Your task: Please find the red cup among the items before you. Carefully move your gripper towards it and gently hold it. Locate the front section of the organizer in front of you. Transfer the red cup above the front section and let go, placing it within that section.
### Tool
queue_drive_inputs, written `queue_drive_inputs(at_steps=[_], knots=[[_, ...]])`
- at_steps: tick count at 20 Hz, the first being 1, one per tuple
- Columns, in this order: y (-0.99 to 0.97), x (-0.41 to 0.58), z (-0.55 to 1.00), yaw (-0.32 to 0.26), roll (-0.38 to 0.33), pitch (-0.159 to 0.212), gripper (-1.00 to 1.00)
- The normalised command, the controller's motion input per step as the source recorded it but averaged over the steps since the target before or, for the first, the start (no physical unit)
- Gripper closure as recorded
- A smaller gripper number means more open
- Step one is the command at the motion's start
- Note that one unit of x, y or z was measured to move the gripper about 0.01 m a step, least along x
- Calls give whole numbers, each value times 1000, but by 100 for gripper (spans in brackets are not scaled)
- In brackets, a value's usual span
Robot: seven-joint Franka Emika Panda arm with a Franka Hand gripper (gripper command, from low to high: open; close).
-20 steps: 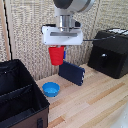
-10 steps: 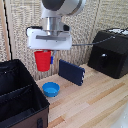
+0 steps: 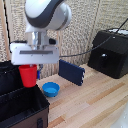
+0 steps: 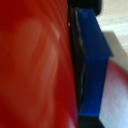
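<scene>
The red cup (image 3: 28, 76) hangs upright from my gripper (image 3: 30, 67), which is shut on its rim. The white gripper block sits just above it on the bulky white arm. The cup is held in the air over the far edge of the black fabric organizer (image 3: 22, 107) at the exterior view's left. The compartment nearest the camera (image 3: 17, 106) lies below and in front of the cup. In the wrist view the red cup (image 4: 35, 65) fills most of the picture, with a blue fingertip (image 4: 95, 60) pressed against it.
A shallow blue bowl (image 3: 50, 89) sits on the wooden table beside the organizer. A dark blue flat block (image 3: 71, 72) stands behind the bowl. A glossy black boxy appliance (image 3: 109, 54) with a cable stands at the exterior view's right. A woven screen backs the table.
The arm has carried the red cup towards the exterior view's left, from above the blue block to over the organizer's far edge. The bowl and block have not moved.
</scene>
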Motion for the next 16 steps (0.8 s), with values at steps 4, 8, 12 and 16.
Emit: queue_drive_inputs(at_steps=[4, 8, 12, 16], knots=[[660, -51, -414, 18, -168, -14, 100], [331, 74, -275, 128, -134, -105, -100], [-16, 321, 91, 250, -81, -92, -100], [-144, 226, 374, 137, -67, -44, -100]])
